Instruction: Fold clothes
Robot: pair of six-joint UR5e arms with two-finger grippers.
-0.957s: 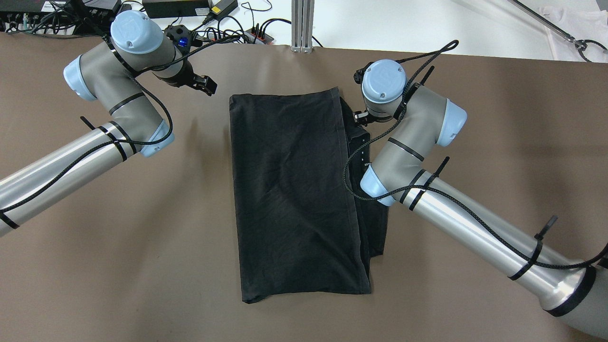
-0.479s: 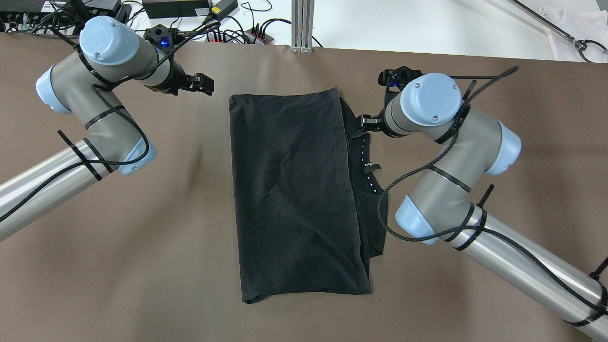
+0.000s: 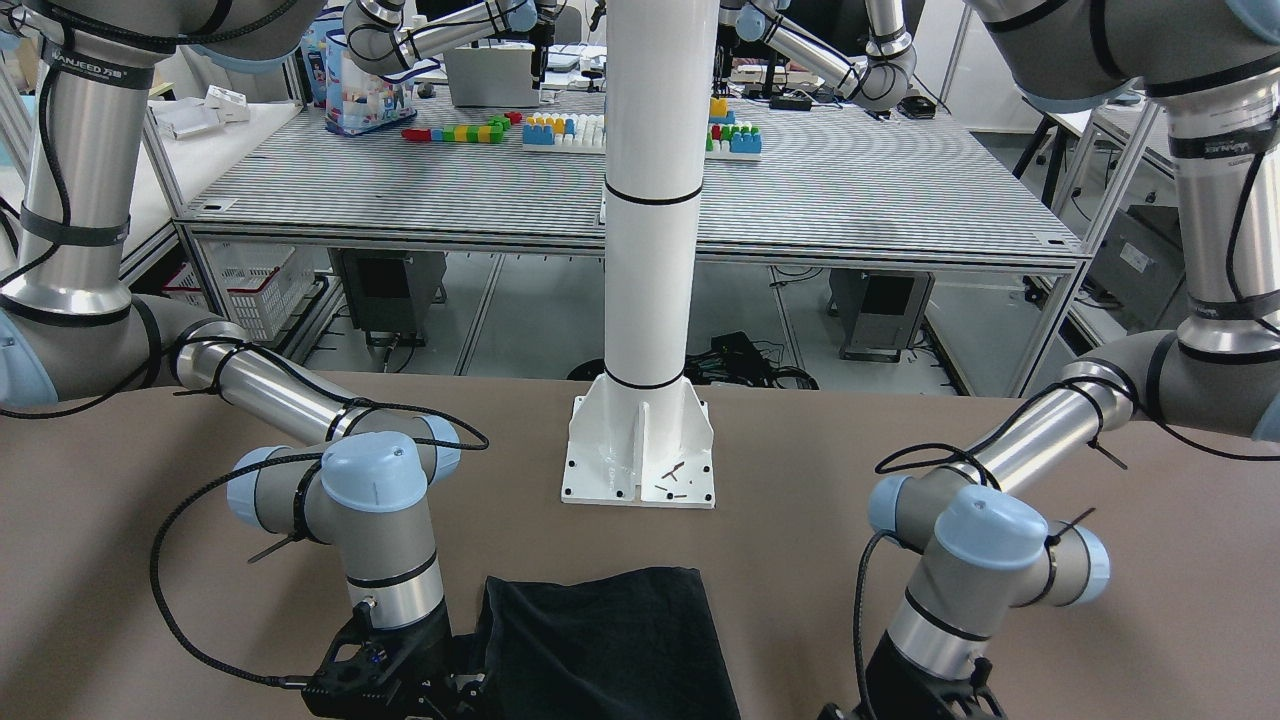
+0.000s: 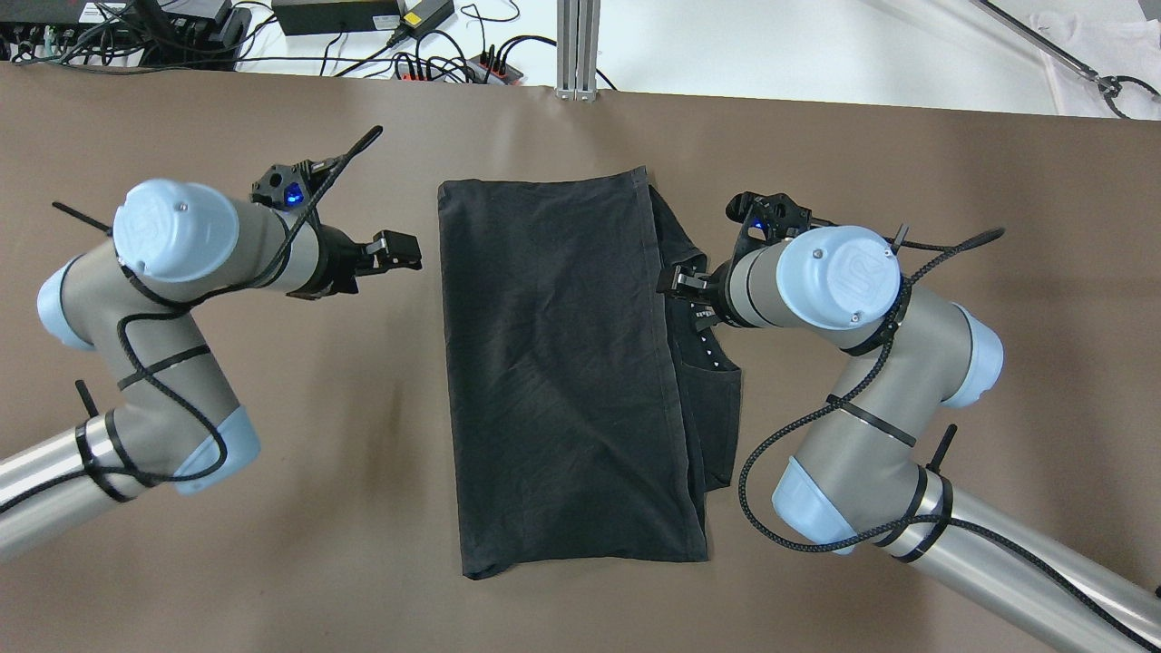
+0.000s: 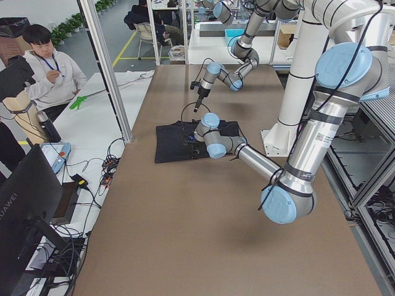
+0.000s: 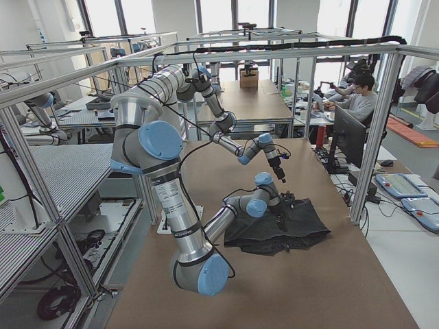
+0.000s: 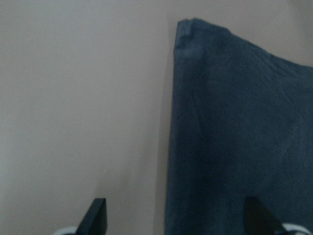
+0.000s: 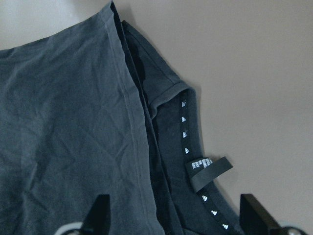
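Right end effector (image 4: 676, 283) newly over clothes (image 4: 553, 363)

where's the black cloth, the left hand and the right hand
black cloth (image 4: 553, 363), overhead view, middle of the top layer
left hand (image 4: 408, 252), overhead view, between its fingertips
right hand (image 4: 669, 283), overhead view, between its fingertips

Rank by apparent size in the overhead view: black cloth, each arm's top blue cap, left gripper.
1. black cloth
2. left arm's blue cap and right arm's blue cap, about alike
3. left gripper
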